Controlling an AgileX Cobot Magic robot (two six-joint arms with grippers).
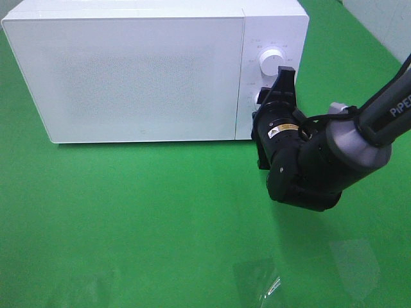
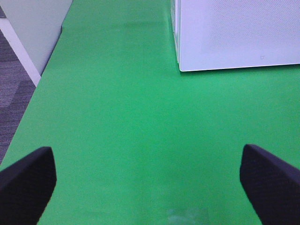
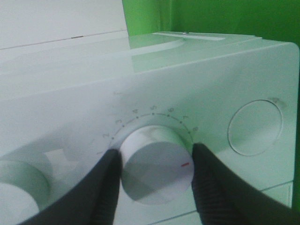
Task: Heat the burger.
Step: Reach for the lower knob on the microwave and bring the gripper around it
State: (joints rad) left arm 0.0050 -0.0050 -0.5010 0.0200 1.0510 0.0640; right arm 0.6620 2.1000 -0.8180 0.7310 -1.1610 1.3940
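Right end effector [image 3: 156, 157] clamped the microwave dial [image 3: 154, 180] at 2 o'clock on the table [image 1: 128, 218], red mark [image 3: 186, 164] seemingly past 8; left end effector [image 2: 147, 183] stood apart

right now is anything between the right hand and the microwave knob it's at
Nothing visible stands in the way. The right hand has its fingers on either side of the lower knob, pressed to its rim. The microwave has its door shut.
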